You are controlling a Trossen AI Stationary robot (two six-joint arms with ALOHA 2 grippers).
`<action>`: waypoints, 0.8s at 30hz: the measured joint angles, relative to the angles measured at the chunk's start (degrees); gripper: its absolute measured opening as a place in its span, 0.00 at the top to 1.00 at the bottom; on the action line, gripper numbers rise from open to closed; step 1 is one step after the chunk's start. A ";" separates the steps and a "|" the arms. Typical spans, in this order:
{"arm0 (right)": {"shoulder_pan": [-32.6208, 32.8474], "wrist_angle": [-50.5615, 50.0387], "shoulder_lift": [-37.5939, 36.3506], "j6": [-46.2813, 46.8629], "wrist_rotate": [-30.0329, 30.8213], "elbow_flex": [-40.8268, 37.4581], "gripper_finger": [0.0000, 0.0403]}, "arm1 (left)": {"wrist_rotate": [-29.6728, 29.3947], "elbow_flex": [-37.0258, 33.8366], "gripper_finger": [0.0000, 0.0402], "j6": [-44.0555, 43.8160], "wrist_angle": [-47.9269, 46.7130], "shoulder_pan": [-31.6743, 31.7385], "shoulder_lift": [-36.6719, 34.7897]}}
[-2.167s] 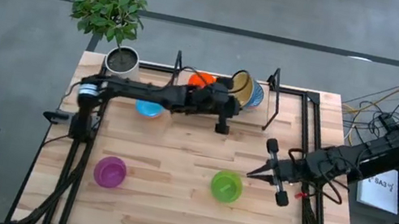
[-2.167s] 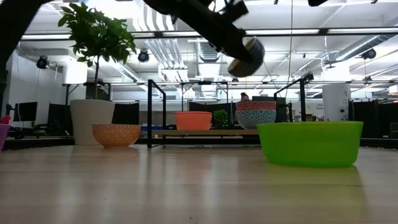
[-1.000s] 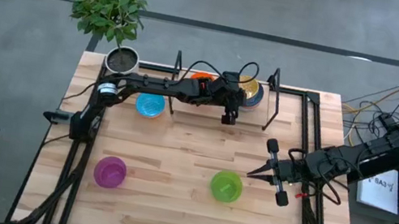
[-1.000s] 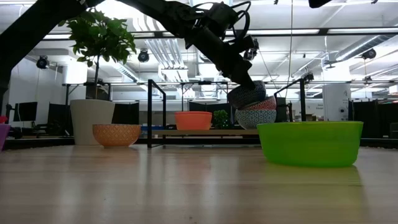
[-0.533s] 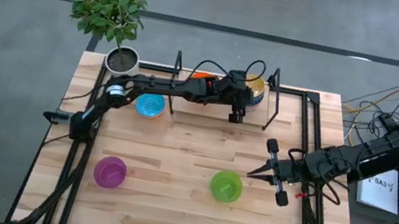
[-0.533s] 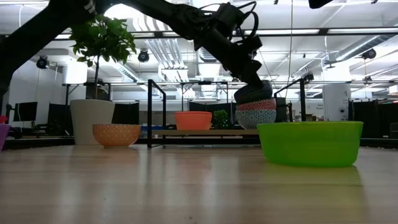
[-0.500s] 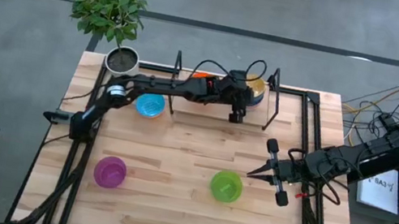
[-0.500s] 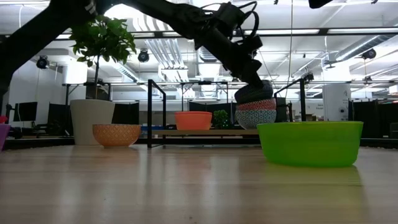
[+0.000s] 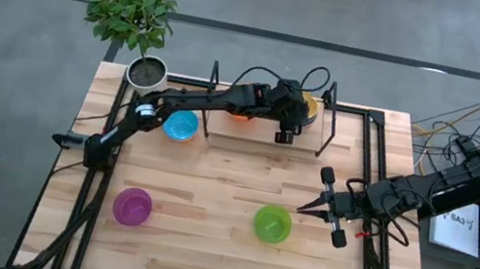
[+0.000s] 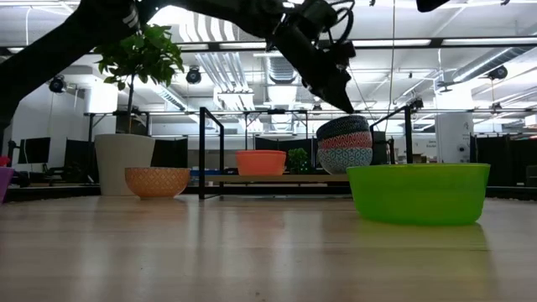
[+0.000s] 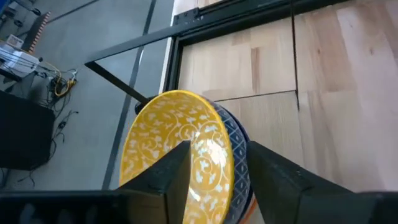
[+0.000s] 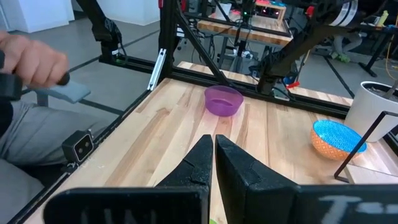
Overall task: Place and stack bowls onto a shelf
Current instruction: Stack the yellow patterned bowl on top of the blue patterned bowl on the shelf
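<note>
Left arm stretched long across the back of the tabletop (image 9: 209, 198), elbow near the plant pot (image 9: 146, 71), wrist bent over the right end of the shelf (image 10: 277, 178). Left gripper (image 9: 295, 115) poised just above the bowl stack, jaws parted and clear of the rim, gripping nothing; fingers (image 11: 177, 171) seen either side of the yellow patterned bowl (image 11: 180, 146) from the left wrist view. That bowl seated topmost, slightly tilted, on the stack (image 10: 344, 144) of blue-white and orange-patterned bowls at the shelf's right end. Orange-red bowl (image 10: 261, 162) alone on the shelf's left part.

Right arm parked well above the right edge of the tabletop, right gripper (image 9: 327, 201) pointing inward toward the green bowl (image 9: 272, 223), jaws pressed together and empty.

Elsewhere on the tabletop: purple bowl (image 9: 132, 206) near the front left; light blue bowl (image 9: 180, 126) with an orange dotted outside (image 10: 157, 181), just left of the shelf's black wire upright (image 10: 211, 151).

Light-wood plank tabletop framed in black rails. Leafy plant (image 9: 130, 4) in the white pot at the back left corner. Grey floor around; a desk with cables and a keyboard to the right. Behind, an open workshop hall with strip lights and other benches; a person's hand (image 12: 31, 62) at the edge of the right wrist view.
</note>
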 joint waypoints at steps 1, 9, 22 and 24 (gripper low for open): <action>0.00 0.01 0.00 0.01 0.00 0.00 0.98 | 0.00 0.96 0.64 -0.37 -1.53 0.00 -0.25; 0.00 -0.03 0.00 0.01 -0.02 -0.30 0.98 | -0.15 4.63 0.64 -7.31 -15.80 -1.40 -4.40; -0.08 0.30 0.38 4.03 8.86 -0.37 0.98 | -0.48 -14.07 0.70 -12.31 -12.94 -10.13 -25.78; -0.13 0.46 0.71 4.19 9.08 -0.37 0.98 | -0.84 -21.43 0.70 -14.68 -9.53 -11.73 -31.09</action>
